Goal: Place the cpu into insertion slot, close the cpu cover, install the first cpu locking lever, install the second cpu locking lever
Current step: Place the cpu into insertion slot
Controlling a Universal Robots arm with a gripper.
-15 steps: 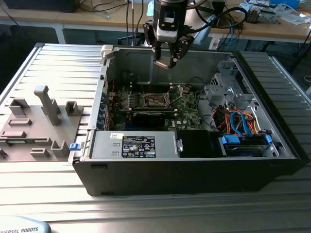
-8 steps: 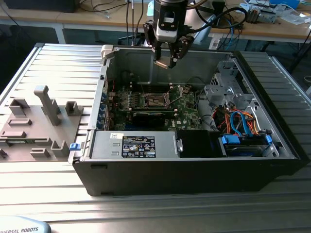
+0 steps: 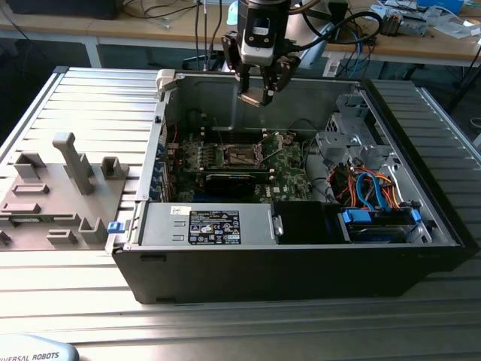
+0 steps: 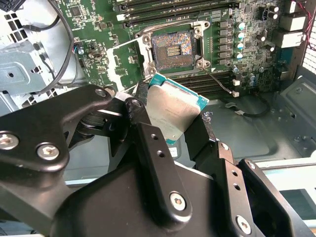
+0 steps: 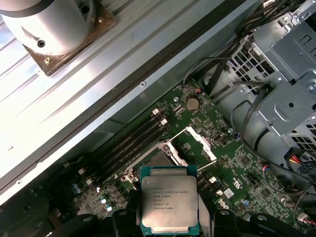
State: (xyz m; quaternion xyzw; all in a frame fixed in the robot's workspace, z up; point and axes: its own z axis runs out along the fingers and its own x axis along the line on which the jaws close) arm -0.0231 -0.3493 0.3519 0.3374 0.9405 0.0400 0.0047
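My gripper [image 3: 256, 93] hangs above the open computer case [image 3: 301, 263], shut on the cpu [image 3: 253, 98]. In both wrist views the cpu [image 4: 174, 109] [image 5: 170, 203] is a silver-topped square chip with a teal rim, clamped by its edges between the black fingers [image 4: 142, 101]. It is tilted and well above the green board. Below it the insertion slot [image 4: 173, 47] [image 5: 157, 160] [image 3: 242, 156] lies bare, its contact field showing. Beside the slot, the cpu cover [image 5: 198, 143] [image 4: 123, 61], a silvery frame, is swung open.
Memory slots [image 4: 173, 12] run beside the socket. A metal drive cage [image 3: 349, 139] with blue and orange cables fills the case toward the exterior view's right, and a power supply [image 3: 203, 226] sits along its front. A grey fixture plate [image 3: 52, 188] lies outside at the exterior view's left.
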